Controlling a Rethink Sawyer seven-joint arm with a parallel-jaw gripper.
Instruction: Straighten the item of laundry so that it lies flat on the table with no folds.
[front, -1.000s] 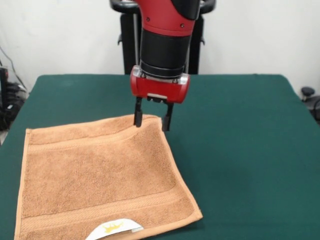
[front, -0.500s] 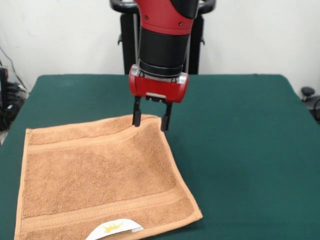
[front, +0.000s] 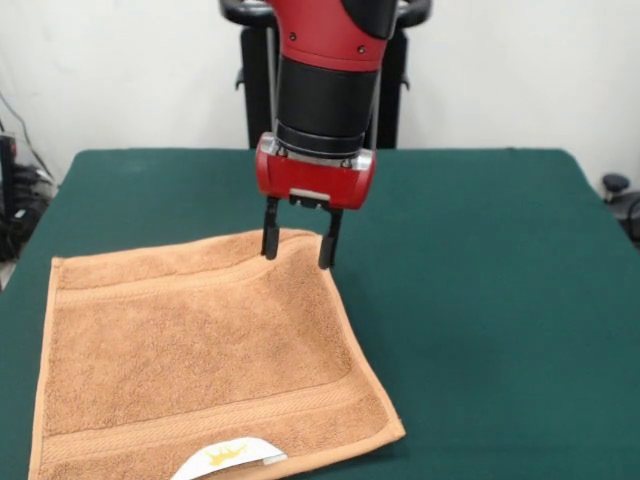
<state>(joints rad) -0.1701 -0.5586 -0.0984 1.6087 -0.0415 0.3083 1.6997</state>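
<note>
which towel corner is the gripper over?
The far corner on the picture's right: the open gripper straddles it. The towel has its other corners at far left, near right by the table and near left, all apart.

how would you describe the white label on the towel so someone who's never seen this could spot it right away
Start at the green table and find the orange-tan towel spread over its left part, below the gripper. Follow the towel's edge nearest the camera to the bottom of the picture, where the label sits. It is the only white patch on the towel, curved, with a small gold crown.
</note>
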